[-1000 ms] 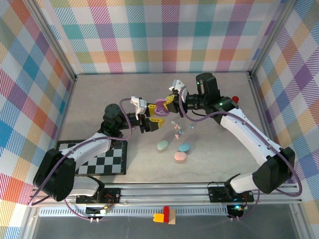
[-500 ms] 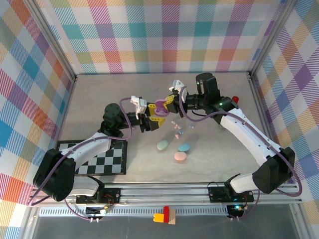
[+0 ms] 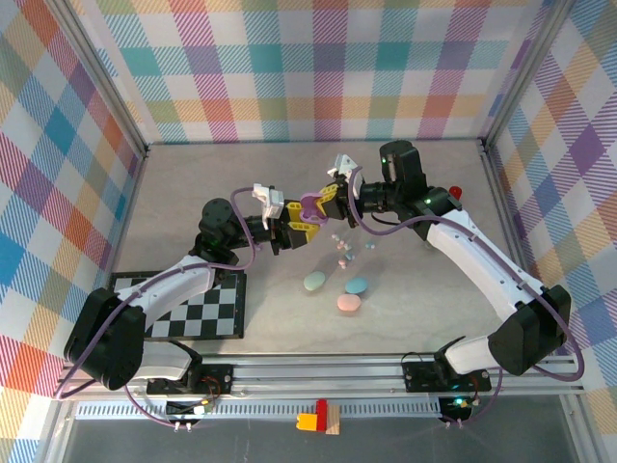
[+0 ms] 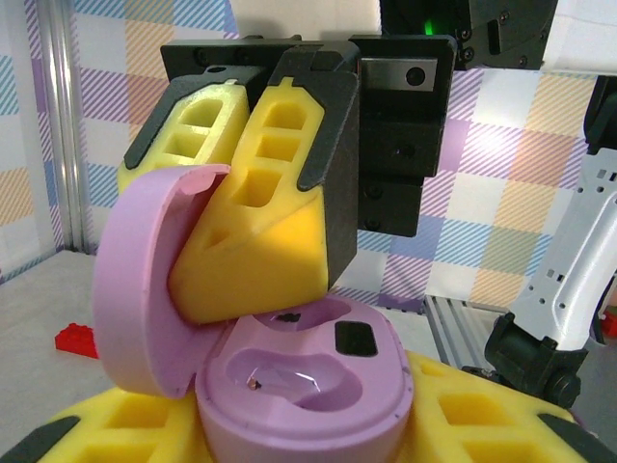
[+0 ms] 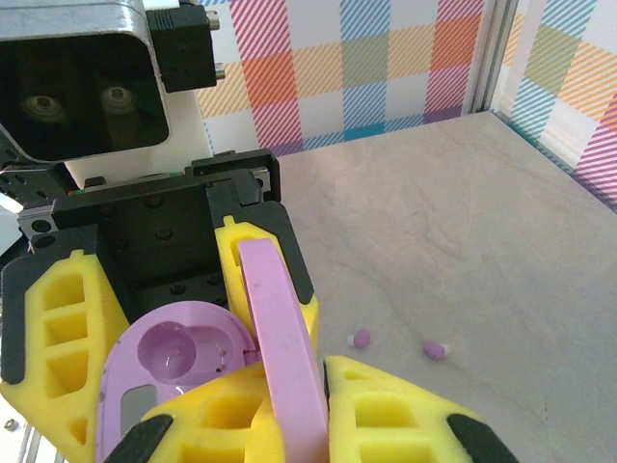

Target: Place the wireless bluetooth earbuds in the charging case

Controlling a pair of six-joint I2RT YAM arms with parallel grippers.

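A purple charging case (image 3: 311, 204) hangs above the table between both arms, lid open. My left gripper (image 3: 294, 230) is shut on its base (image 4: 308, 386), whose two wells look empty. My right gripper (image 3: 328, 198) is shut on the raised lid (image 5: 280, 357), its yellow pads (image 4: 260, 241) pinching the lid (image 4: 145, 280) from the side. Two purple earbuds (image 5: 361, 338) (image 5: 435, 349) lie on the table below. Several tiny pastel earbuds (image 3: 343, 253) are scattered just right of the held case.
Closed mint (image 3: 314, 281), blue (image 3: 357, 285) and pink (image 3: 349, 305) cases lie on the table in front of the grippers. A checkerboard mat (image 3: 183, 309) lies at the near left. A red block (image 4: 75, 340) sits on the table, and plaid walls enclose it.
My left gripper's jaws have closed tighter onto the case's base. The case and the right gripper have hardly moved.
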